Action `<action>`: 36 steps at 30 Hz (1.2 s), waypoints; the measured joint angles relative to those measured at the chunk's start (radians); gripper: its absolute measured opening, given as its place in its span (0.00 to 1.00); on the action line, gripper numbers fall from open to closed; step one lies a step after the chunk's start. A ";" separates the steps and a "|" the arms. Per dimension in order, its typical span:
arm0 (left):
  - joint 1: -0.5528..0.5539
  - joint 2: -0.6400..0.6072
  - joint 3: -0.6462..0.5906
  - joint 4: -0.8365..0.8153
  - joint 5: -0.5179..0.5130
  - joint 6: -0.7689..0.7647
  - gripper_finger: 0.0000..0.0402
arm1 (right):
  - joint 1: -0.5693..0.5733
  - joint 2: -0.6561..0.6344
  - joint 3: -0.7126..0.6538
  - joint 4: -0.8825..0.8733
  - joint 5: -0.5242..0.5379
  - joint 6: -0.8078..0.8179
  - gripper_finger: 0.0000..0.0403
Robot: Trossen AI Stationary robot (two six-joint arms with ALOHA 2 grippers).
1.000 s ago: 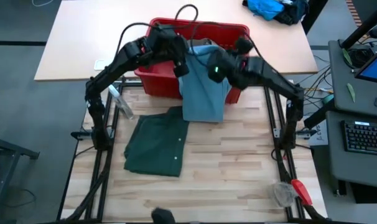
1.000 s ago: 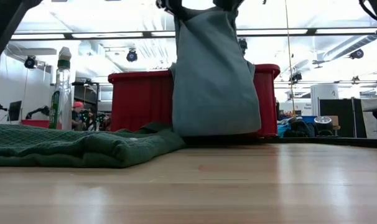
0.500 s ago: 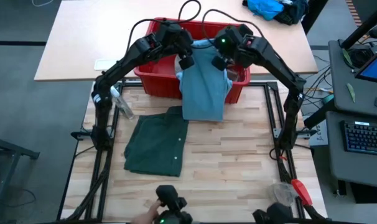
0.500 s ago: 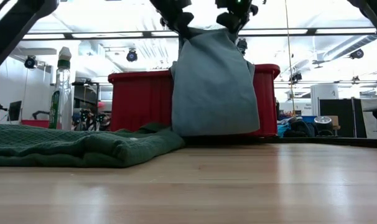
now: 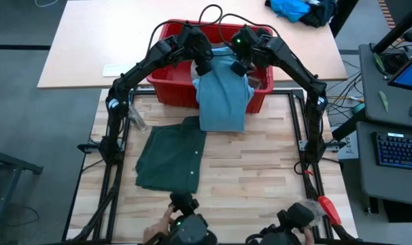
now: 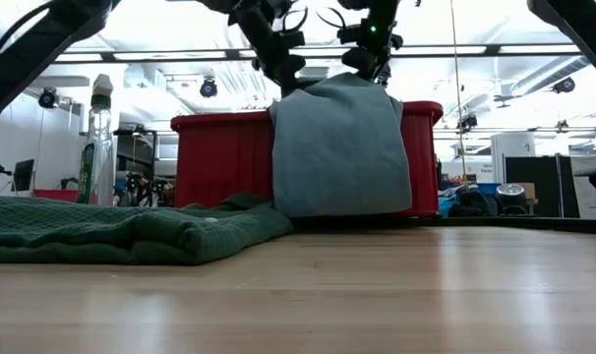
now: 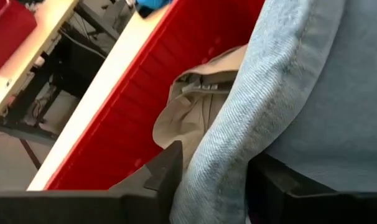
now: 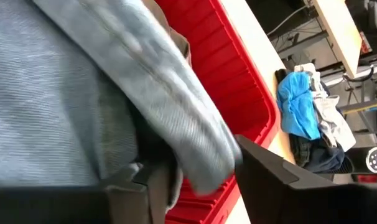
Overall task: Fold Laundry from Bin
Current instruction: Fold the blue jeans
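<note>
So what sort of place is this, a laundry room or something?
More likely a robotics lab or workshop: a keyboard on a desk beside the table, other benches behind the red bin, and high industrial ceiling lights.

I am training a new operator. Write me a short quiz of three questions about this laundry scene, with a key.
1. True or false: the light blue denim trousers hang over the front wall of the red bin.
2. Which garment lies flat on the wooden table? A) dark green shorts B) khaki piece C) denim trousers
3. Fill in: both hands, left hand and right hand, are above the ____.

Key:
1. True; the low view shows them draped down to the table.
2. A, the dark green shorts; the khaki piece is inside the bin.
3. bin
</note>
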 joint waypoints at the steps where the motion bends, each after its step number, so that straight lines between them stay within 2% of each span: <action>1: 0.005 0.005 0.000 0.000 0.000 0.000 0.33 | -0.004 0.000 0.000 -0.001 -0.004 0.000 0.40; 6: 0.025 0.016 0.000 -0.001 0.002 -0.017 0.42 | -0.027 0.000 0.000 -0.015 -0.069 0.008 0.51; 14: 0.051 0.017 0.000 -0.019 -0.006 -0.047 0.59 | -0.063 -0.002 0.003 -0.030 -0.067 0.054 0.66; 19: 0.067 0.017 0.000 -0.024 -0.009 -0.044 0.66 | -0.087 -0.014 0.004 -0.033 -0.064 0.062 0.73; 27: 0.066 0.009 0.009 -0.027 -0.002 -0.046 0.69 | -0.098 -0.043 0.004 0.015 -0.077 0.069 0.79; 33: 0.034 -0.058 0.009 -0.050 0.014 -0.054 0.69 | -0.105 -0.045 0.005 -0.049 -0.087 0.044 0.80; 34: 0.027 -0.070 0.009 -0.058 0.033 -0.060 0.69 | -0.107 -0.045 0.005 -0.030 -0.118 0.071 0.79; 36: 0.012 -0.089 0.009 -0.072 0.079 -0.073 0.69 | -0.117 -0.045 0.004 -0.030 -0.260 0.041 0.79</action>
